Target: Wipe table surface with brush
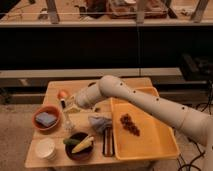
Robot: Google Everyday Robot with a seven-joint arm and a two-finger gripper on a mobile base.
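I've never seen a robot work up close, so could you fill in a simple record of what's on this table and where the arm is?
gripper: well above the table's left half, just in front of the apple
fingers: shut, apparently on the brush
table surface: light wood planks
apple: back left
orange bowl: left, holding a blue sponge
yellow tub: right side
grey cloth: centre
white cup: front left corner

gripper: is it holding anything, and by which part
The gripper, left of the yellow tub, is shut on the brush, by the upper end of its handle; the rest hangs down toward the table surface.
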